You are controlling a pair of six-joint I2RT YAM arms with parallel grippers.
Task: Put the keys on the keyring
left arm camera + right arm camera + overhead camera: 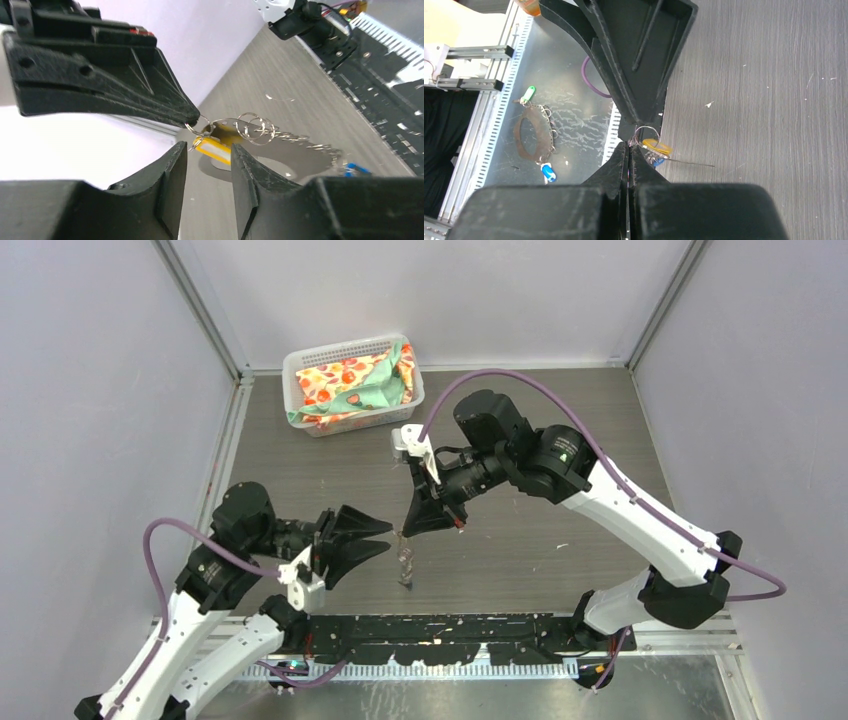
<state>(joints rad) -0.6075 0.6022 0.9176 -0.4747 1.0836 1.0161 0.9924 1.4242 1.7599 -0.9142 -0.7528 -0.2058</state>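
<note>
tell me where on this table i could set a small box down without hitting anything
Bare table lies near right, between the hanging keyring and the right arm. More lies left, between the basket and the left tool. The centre is crowded: the right tool holds the keyring beside the open left tool.

Bench (330, 470): dark grey wood-grain top. A white slotted basket (345, 346) sits on it by the back wall, left of centre, with red-and-green patterned cloth (355, 380) bunched inside. Well nearer than the basket, along the bench's near edge, lies a black base plate (450, 632). A few pale specks (562, 546) lie near-right of the basket. The keyring (405, 562) stands steeply, nearer than the basket; its lower end possibly touches the bench, hard to tell.
</note>
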